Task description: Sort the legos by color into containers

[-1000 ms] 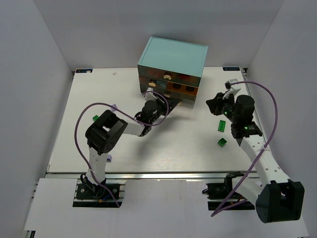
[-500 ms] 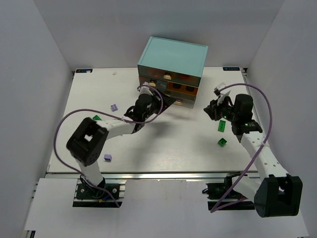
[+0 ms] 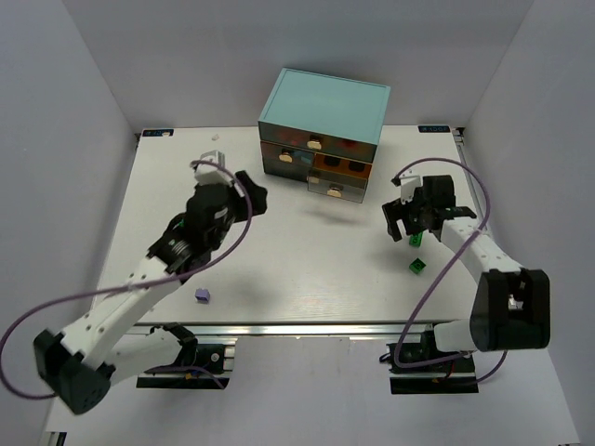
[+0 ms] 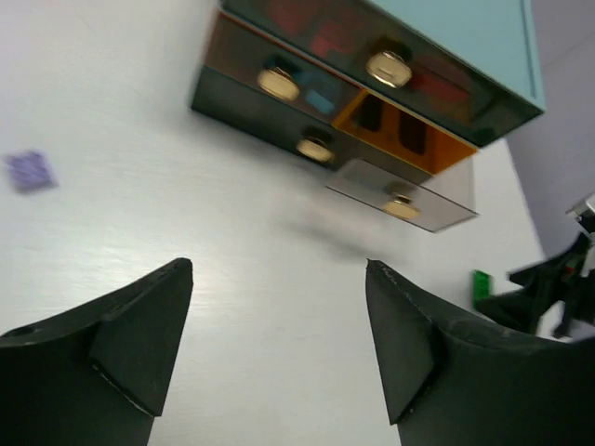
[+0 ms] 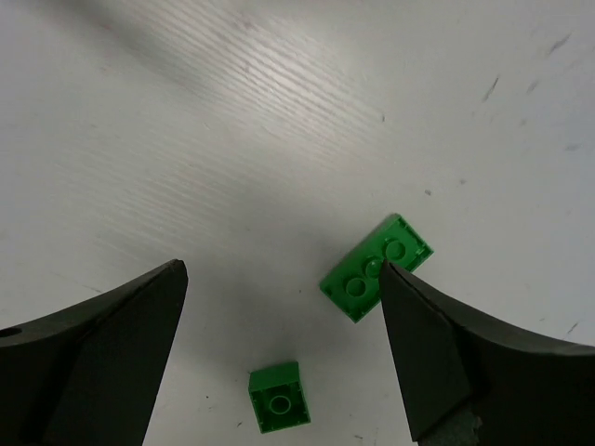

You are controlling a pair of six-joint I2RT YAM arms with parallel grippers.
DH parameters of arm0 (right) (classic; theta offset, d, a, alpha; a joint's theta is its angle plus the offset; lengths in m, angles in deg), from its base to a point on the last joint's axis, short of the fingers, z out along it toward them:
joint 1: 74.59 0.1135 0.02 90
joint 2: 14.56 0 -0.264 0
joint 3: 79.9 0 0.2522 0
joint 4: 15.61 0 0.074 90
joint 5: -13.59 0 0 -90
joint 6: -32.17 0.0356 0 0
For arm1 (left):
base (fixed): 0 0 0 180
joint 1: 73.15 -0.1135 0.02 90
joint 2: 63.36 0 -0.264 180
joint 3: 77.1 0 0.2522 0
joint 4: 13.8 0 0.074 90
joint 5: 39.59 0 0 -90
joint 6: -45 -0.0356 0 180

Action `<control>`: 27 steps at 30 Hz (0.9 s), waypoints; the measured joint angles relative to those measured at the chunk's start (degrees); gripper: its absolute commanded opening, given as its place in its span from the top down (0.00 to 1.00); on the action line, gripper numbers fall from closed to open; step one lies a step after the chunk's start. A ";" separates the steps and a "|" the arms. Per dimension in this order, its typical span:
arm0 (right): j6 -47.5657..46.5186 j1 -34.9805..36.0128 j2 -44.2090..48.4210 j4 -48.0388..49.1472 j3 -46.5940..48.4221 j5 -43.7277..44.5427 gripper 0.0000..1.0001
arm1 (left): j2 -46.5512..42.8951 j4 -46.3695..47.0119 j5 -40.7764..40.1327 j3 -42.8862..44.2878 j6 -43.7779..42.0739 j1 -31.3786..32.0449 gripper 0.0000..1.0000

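Note:
Two green legos lie on the table under my right gripper [image 5: 281, 269], which is open: a long one [image 5: 376, 268] beside the right fingertip and a small square one [image 5: 279, 398] nearer me. From above they show as the long brick [image 3: 416, 240] and the square brick [image 3: 417, 267] by my right gripper [image 3: 400, 226]. My left gripper [image 4: 277, 269] is open and empty, hovering left of the containers [image 4: 316, 149]. A lavender lego [image 4: 30, 171] lies at its far left. Another lavender lego [image 3: 201, 295] lies near the front edge.
The light-teal cabinet [image 3: 321, 107] stands at the back middle. Its lower right drawer [image 3: 339, 190] sticks out a little. Red and teal pieces show through the drawer fronts [image 4: 307, 56]. White walls enclose the table on three sides.
My left arm has pulled away from the drawers to the left and its jaws have opened. My right gripper has opened and moved over the green bricks.

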 measured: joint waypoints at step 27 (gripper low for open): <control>23.32 -3.21 -18.01 0.26 4.42 17.77 0.50 | -22.34 -1.79 -16.44 -12.24 -19.04 0.35 0.12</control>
